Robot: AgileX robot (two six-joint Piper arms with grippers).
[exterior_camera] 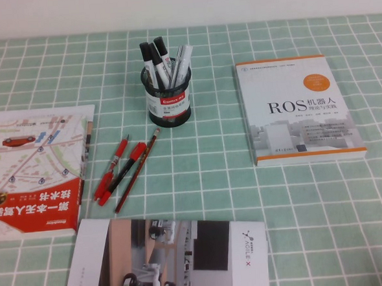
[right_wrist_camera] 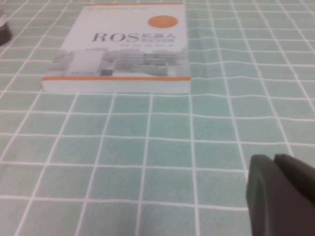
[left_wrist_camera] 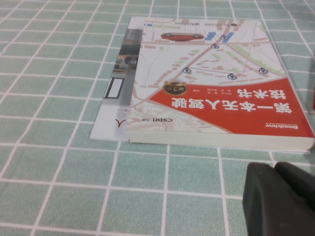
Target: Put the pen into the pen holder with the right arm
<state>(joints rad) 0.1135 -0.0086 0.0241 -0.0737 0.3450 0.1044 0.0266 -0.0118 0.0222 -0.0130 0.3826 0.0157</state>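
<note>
Neither arm shows in the high view; each wrist view catches only a corner of its gripper, left gripper [left_wrist_camera: 278, 199] and right gripper [right_wrist_camera: 280, 196], both cut by the frame. The pen holder [exterior_camera: 167, 100] hides the lower halves of the markers [exterior_camera: 152, 62] and pen [exterior_camera: 178, 65] inside

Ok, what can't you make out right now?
High view: both arms out of frame.
Pen holder, high view: mesh and markers hide the grey pen lower down.
Left gripper, shut, beside the red book: only fingertips show, cut by the left wrist frame edge.
Right gripper, shut, short of the ROS book: likewise in the right wrist view.
</note>
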